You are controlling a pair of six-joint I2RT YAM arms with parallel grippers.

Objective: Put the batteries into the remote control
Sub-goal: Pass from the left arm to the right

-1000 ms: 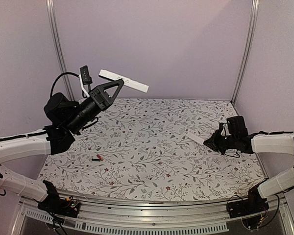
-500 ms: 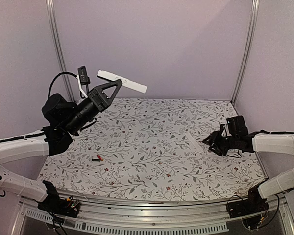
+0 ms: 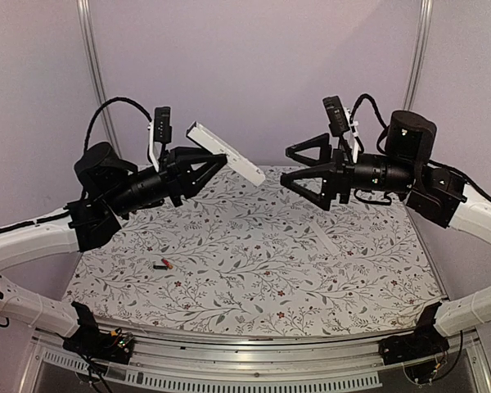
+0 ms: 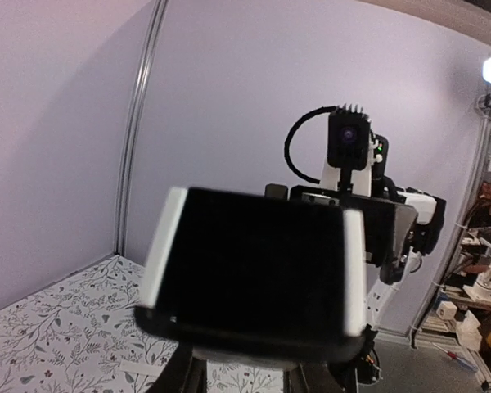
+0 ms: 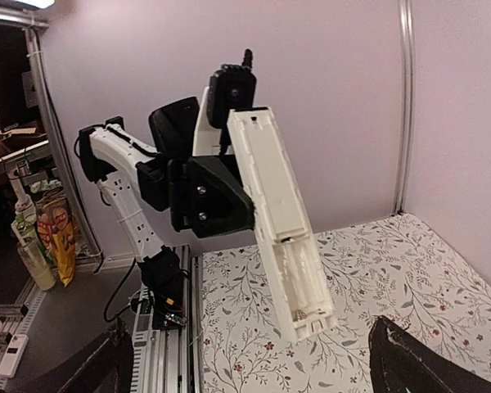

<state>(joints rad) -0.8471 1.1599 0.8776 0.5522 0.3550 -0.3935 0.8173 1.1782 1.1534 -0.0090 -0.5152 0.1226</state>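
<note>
My left gripper [image 3: 213, 155] is raised over the table's left side, shut on the white remote control [image 3: 227, 153], which slants down to the right. In the right wrist view the remote control [image 5: 280, 221] shows its open battery bay [image 5: 301, 278] with no cell inside. The left wrist view has the remote [image 4: 254, 270] end-on, its black face filling the middle of the frame. Opposite it in the air, my right gripper [image 3: 286, 166] stands open and empty, a short gap from the remote's lower end. Two batteries lie on the table at the front left.
A thin white cover strip [image 3: 321, 231] lies flat on the flowered cloth at centre right, below the right arm. Metal posts [image 3: 94, 74] stand at the back corners in front of the purple walls. A rail [image 3: 229, 364] runs along the near edge.
My right gripper opened, left the cover strip on the table and rose up and left to face the remote. The left arm swung the remote rightward and tilted it down.
</note>
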